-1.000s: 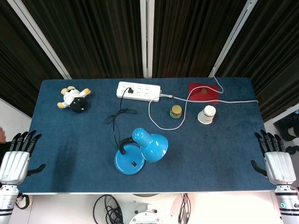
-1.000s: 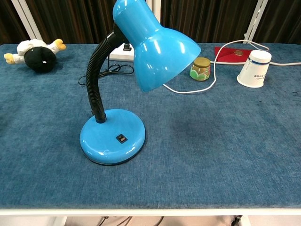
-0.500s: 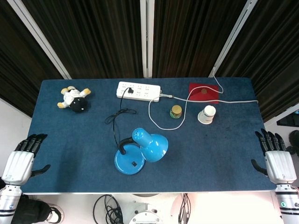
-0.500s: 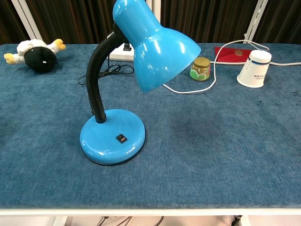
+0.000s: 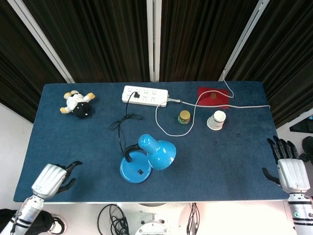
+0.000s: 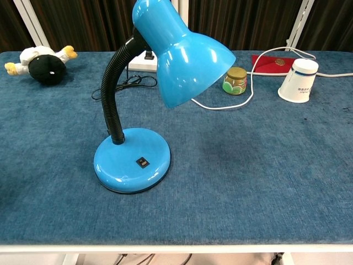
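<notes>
A blue-covered surface [image 5: 73, 142] is seen from above and from the front edge. The left hand [image 5: 51, 179] hangs over the near left corner of the surface, its fingers curled inward with nothing in them. The right hand [image 5: 289, 169] sits at the near right edge, fingers stretched out and apart, grasping nothing. Neither hand shows in the chest view.

The thing nearest the left hand is a blue desk lamp [image 5: 146, 160], standing upright near the middle of the surface, well apart from both hands. Its round base [image 6: 132, 160] lies flat, a black flexible neck [image 6: 113, 88] rises from it, and the shade [image 6: 179, 52] tilts down to the right. A black cord [image 5: 122, 122] runs from the lamp to a white power strip [image 5: 145, 95] at the far edge.

A stuffed toy [image 5: 77, 104] lies at the far left. A small jar [image 5: 184, 117] stands right of centre, with a white paper cup [image 5: 216, 120] upside down near it, and a red card [image 5: 213, 97] behind them. A white cable [image 5: 194, 115] loops around the jar.
</notes>
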Motion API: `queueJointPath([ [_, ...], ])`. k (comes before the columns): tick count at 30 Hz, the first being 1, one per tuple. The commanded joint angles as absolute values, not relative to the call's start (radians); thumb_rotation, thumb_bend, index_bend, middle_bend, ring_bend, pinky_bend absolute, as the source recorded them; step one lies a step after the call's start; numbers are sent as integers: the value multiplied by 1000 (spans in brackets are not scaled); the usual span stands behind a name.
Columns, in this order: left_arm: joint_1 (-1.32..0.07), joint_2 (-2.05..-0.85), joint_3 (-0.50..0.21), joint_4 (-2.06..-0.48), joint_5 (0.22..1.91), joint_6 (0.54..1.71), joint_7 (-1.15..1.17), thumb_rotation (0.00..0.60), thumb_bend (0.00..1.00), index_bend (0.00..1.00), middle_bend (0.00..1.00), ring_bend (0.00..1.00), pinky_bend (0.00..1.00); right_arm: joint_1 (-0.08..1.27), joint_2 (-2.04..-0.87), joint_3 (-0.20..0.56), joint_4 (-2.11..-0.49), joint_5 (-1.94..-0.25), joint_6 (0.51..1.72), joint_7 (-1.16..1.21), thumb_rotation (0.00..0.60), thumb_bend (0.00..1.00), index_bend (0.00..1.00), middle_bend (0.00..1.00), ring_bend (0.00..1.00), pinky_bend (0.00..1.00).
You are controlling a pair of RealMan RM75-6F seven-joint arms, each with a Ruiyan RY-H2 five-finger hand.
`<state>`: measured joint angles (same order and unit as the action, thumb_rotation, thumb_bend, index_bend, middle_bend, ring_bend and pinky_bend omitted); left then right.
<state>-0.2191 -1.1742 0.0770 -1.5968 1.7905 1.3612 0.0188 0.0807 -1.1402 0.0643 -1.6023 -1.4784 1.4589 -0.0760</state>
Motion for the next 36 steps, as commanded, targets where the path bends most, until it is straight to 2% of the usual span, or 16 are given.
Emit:
queueJointPath([
  [1, -261, -1192, 81, -1614, 1816, 1318, 40, 600, 368, 152, 791, 755, 778, 81, -1147, 66, -1597, -1480, 1463, -76, 600, 183, 0, 0, 0, 0],
  [9, -376, -1220, 89, -1684, 1816, 1131, 67, 600, 368, 142, 794, 757, 777, 80, -1149, 73, -1590, -1467, 1463, -59, 600, 186, 0, 0, 0, 0],
  [14, -428, -1256, 90, -1701, 1810, 1058, 69, 600, 368, 141, 795, 757, 777, 82, -1149, 74, -1588, -1464, 1459, -57, 600, 185, 0, 0, 0, 0],
  [25, -496, -1321, 73, -1699, 1759, 978, 90, 600, 369, 135, 799, 760, 778, 85, -1153, 75, -1581, -1457, 1449, -48, 600, 187, 0, 0, 0, 0],
  [36, -530, -1371, 58, -1687, 1699, 951, 117, 600, 370, 127, 800, 761, 779, 86, -1148, 80, -1583, -1443, 1443, -42, 600, 189, 0, 0, 0, 0],
])
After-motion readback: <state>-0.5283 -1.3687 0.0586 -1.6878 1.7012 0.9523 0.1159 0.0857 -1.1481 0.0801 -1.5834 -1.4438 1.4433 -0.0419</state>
